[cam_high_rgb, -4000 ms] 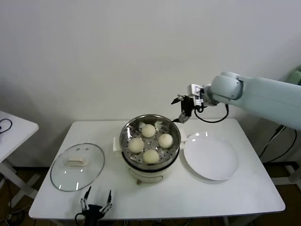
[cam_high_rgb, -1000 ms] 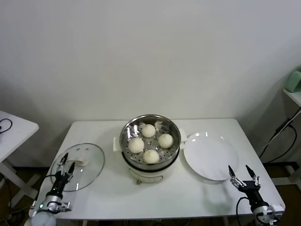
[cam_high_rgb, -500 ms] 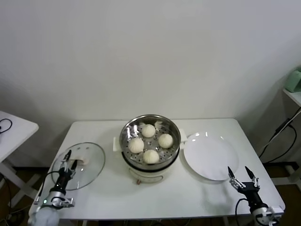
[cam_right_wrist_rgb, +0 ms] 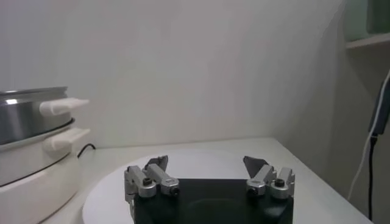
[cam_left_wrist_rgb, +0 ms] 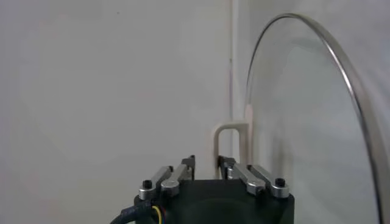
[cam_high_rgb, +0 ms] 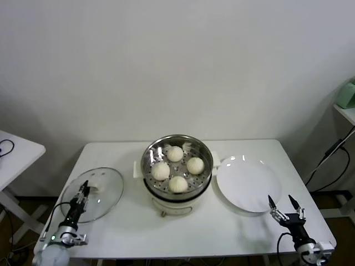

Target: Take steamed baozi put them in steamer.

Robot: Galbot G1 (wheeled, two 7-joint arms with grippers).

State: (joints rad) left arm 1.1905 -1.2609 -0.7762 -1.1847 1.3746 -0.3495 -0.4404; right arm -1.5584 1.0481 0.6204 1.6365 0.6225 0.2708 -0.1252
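Left gripper (cam_high_rgb: 84,190) low, fingers nearly together; right gripper (cam_high_rgb: 285,205) low, fingers spread.

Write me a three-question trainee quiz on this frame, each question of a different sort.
1. How many baozi lie in the steamer?
2. True or false: the glass lid covers the steamer.
3. Which tool has its jaws spread wide? A) left tool B) right tool

Key:
1. Four, all on the perforated tray.
2. False. It lies flat on the table, on the steamer's left, with the left tool's tips nearly together at its handle.
3. B. It hovers at the near rim of the bare white plate.
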